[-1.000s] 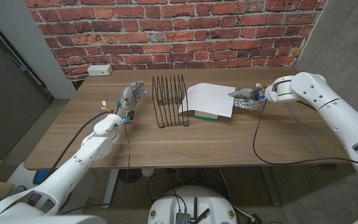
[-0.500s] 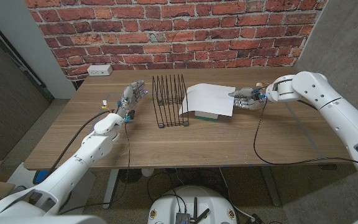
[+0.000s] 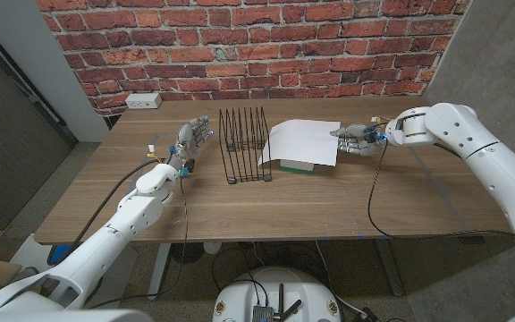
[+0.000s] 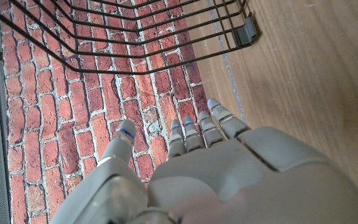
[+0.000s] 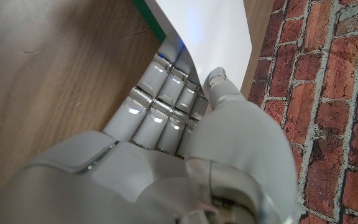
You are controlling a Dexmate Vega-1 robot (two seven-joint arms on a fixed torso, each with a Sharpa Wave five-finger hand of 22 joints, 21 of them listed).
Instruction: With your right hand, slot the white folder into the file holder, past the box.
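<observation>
So the white folder (image 3: 302, 143) is lying on top of a box (image 3: 298, 165) with a green edge, roughly mid-worktop, just to the right of the black wire file holder (image 3: 247, 145). The folder's left corner sits right beside the holder's wires, maybe touching them, hard to tell from the head view. It's not in any slot; it's lying tilted over the box.

The right robot hand (image 3: 358, 139) is at the folder's right edge. In the right wrist view the right robot hand (image 5: 185, 124) has its fingers (image 5: 160, 102) curled under the sheet and the thumb (image 5: 219, 84) pressed on top, so it's pinching the edge of the white folder (image 5: 210, 31). You can also see a sliver of the green box edge (image 5: 146, 18) there.

The left robot hand (image 3: 186, 143) is on the other side of the file holder, near it but apart, fingers pointing toward the brick wall (image 3: 257, 45) and holding nothing. In the left wrist view the left robot hand (image 4: 229, 168) has its fingers straight and slightly apart, thumb off to the side, with the file holder (image 4: 135, 31) just ahead of it over the wooden worktop (image 4: 309, 81).

There's also a white power strip (image 3: 143, 100) at the back left of the worktop (image 3: 284, 206), against the wall.
</observation>
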